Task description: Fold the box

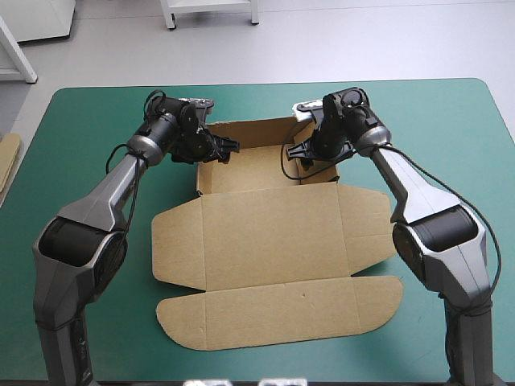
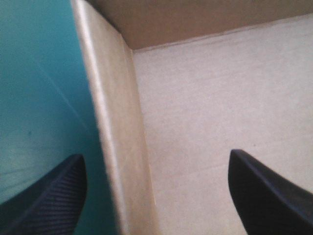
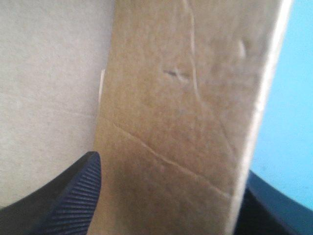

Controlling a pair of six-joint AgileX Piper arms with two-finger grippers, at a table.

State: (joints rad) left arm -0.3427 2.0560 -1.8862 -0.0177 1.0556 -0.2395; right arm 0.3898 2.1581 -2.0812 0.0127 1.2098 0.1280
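box (image 3: pixel 186 98) wall blurred, cropped | right gripper (image 3: pixel 171 166): one finger half behind wall | spare board (image 1: pixel 6 161): cropped at edge

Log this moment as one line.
box: walls up, lid flat | left end effector: open, straddling left wall | right end effector: open, straddling right wall

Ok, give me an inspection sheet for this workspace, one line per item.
Surface: teal-green cover, lying flat.
Job's things: box, far walls raised, lid flat toward the near edge.
Clutter: board at the table's left edge.
Grippers: left gripper, jaws open astride the box's left wall; right gripper, jaws open astride its right wall.
Cables: nothing seen beyond the arms' own.
Surroundings: grey floor and white furniture beyond the table.
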